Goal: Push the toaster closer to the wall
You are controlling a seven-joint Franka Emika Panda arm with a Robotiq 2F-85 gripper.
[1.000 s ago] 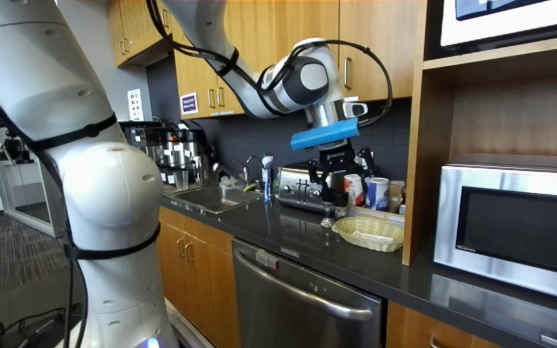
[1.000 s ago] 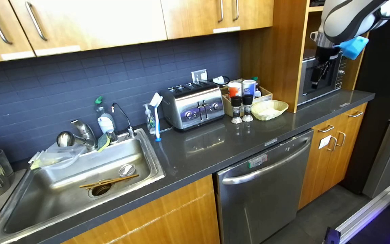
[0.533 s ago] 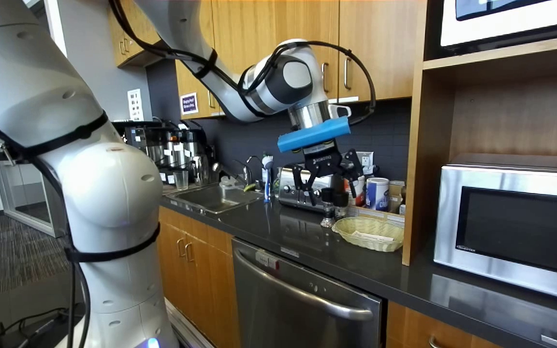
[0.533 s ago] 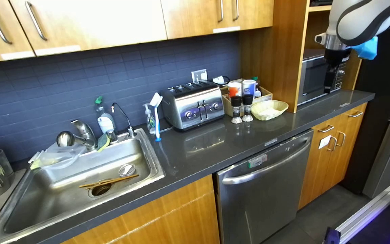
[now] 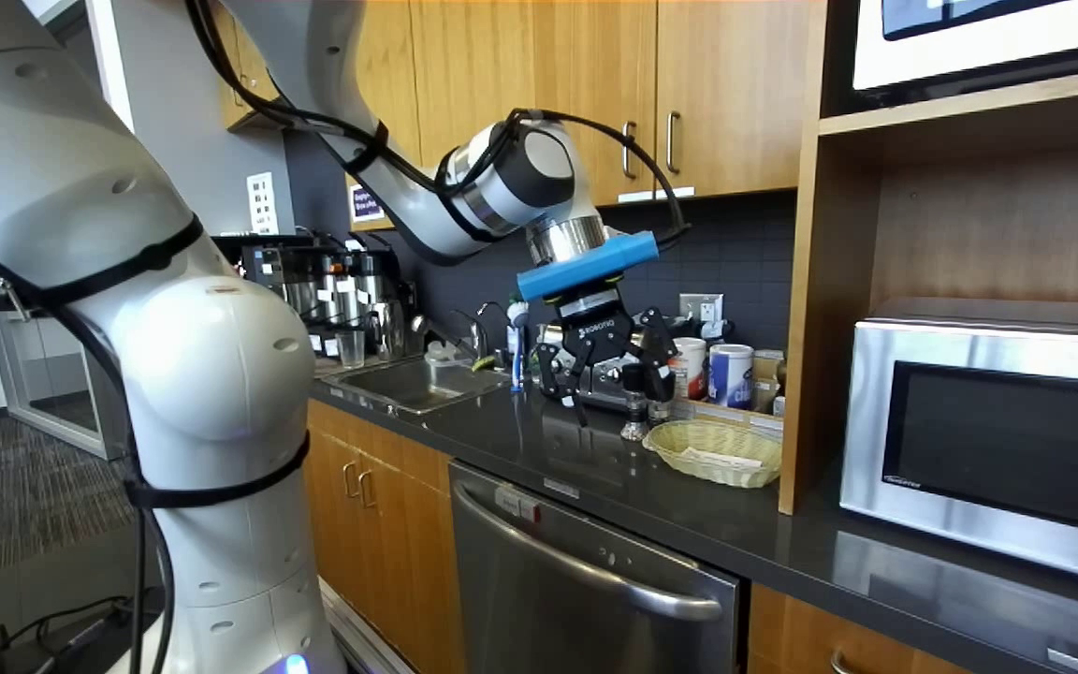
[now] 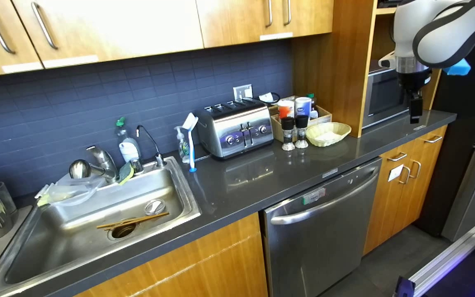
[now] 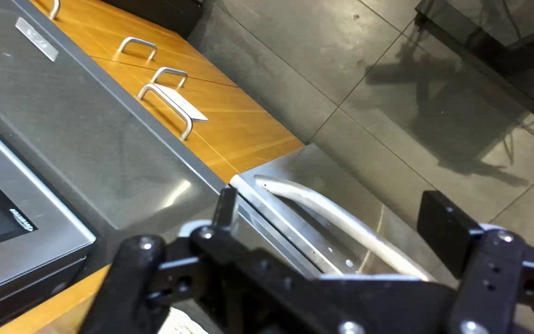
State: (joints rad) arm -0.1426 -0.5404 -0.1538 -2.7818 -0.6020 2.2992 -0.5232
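The silver toaster with dark trim (image 6: 243, 128) stands on the counter, its back toward the dark grey tiled wall (image 6: 151, 90). In an exterior view the toaster (image 5: 552, 333) is mostly hidden behind my gripper (image 5: 621, 401). My gripper is open and empty, with its fingers pointing down. In an exterior view the gripper (image 6: 415, 115) is in front of the microwave, well to the right of the toaster and above counter height. In the wrist view the gripper (image 7: 336, 225) has its fingers wide apart over the dishwasher front. The toaster is out of the wrist view.
Two pepper and salt grinders (image 6: 294, 134), a wicker basket (image 6: 328, 134) and a box of canisters (image 6: 322, 117) stand right of the toaster. A blue brush (image 6: 191, 140) and the sink (image 6: 184, 194) are left of it. The microwave (image 6: 386, 97) sits beyond a wooden panel.
My arm has moved left and down in an exterior view; in an exterior view the gripper has shifted right and lower, away from the toaster's side. The toaster has not moved.
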